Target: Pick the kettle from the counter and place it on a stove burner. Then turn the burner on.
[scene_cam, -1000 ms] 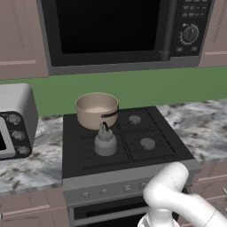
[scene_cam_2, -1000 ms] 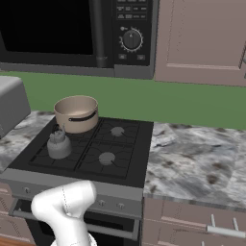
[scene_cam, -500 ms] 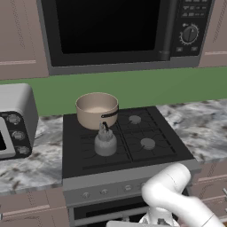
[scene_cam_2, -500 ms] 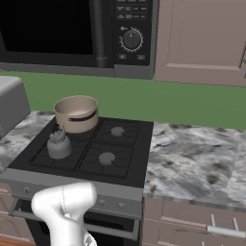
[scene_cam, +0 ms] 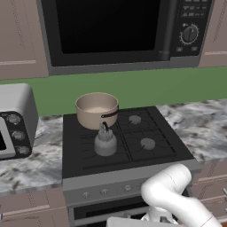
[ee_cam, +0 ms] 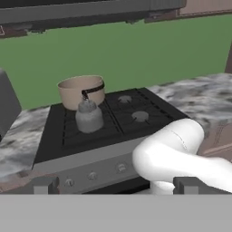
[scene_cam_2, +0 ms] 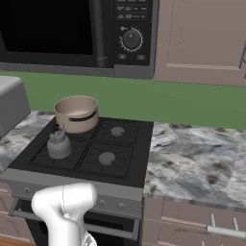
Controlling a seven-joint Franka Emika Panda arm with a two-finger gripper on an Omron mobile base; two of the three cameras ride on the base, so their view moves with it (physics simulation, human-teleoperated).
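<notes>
The small grey kettle [scene_cam: 105, 142] [scene_cam_2: 58, 145] [ee_cam: 89, 115] stands upright on the front left stove burner of the black stove top, right in front of the tan saucepan [scene_cam: 96, 110] [scene_cam_2: 76, 113] [ee_cam: 81, 92]. The front right stove burner [scene_cam: 147, 143] [scene_cam_2: 106, 157] [ee_cam: 140, 116] is bare. My gripper [ee_cam: 116, 186] is open, low in front of the stove and well short of the kettle, with nothing between its fingers. The marbled counter [scene_cam: 201, 128] [scene_cam_2: 192, 163] flanks the stove.
A row of knobs [scene_cam: 104, 192] [ee_cam: 93, 176] runs along the stove front. A silver toaster oven [scene_cam: 13, 119] [scene_cam_2: 9, 103] sits on the left counter. A black microwave [scene_cam: 111, 31] hangs above. My white arm elbow [scene_cam: 168, 190] [scene_cam_2: 65, 202] is in front of the stove.
The arm's white elbow has shifted slightly in front of the stove. The kettle and the saucepan have stayed where they were.
</notes>
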